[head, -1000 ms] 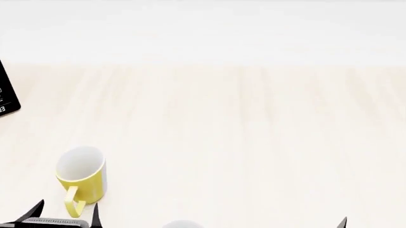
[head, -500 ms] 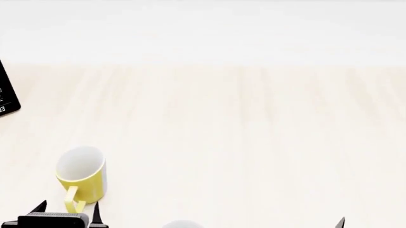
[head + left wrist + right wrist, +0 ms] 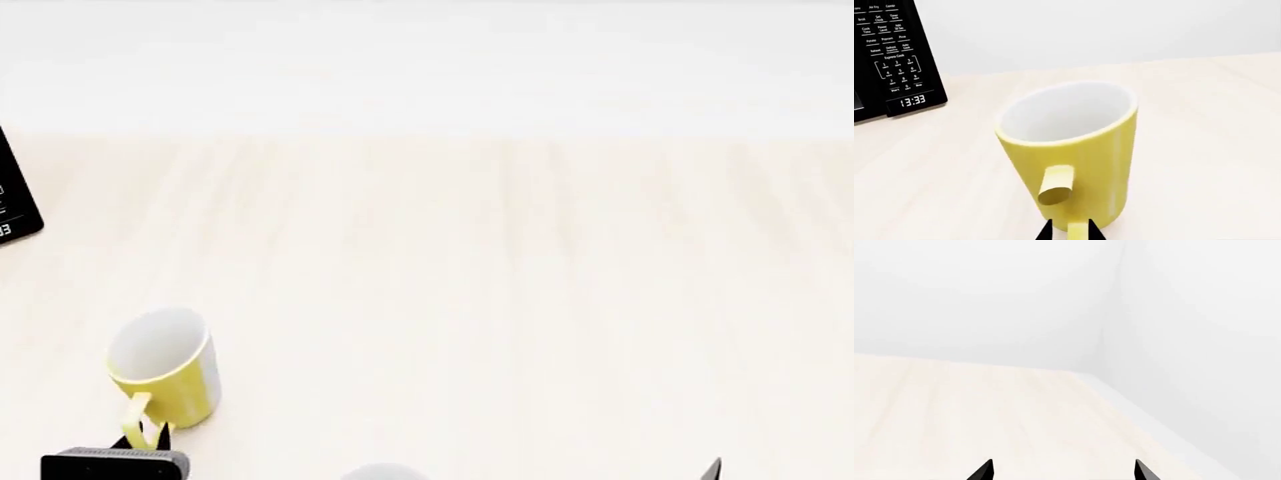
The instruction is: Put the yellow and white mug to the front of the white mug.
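yellow and white mug [image 3: 163, 372] tilted, handle between left jaws.

yellow and white mug [image 3: 163, 368]: yellow outside, white inside, yellow handle | white mug [image 3: 384, 472]: plain white rim | countertop [image 3: 534, 300]: pale cream wood grain | microwave [image 3: 891, 55]: black panel, white lettering | left gripper [image 3: 1069, 232]: black fingertips

Head view: set high, facing forward and down over the counter [image 3: 467, 250], far wall at top. Left wrist view: mounted low behind the left claw [image 3: 1069, 232], very near the yellow and white mug [image 3: 1071, 145], microwave [image 3: 891, 55] beyond; both shared with the head view. Right wrist view: low over bare counter, facing a wall corner.
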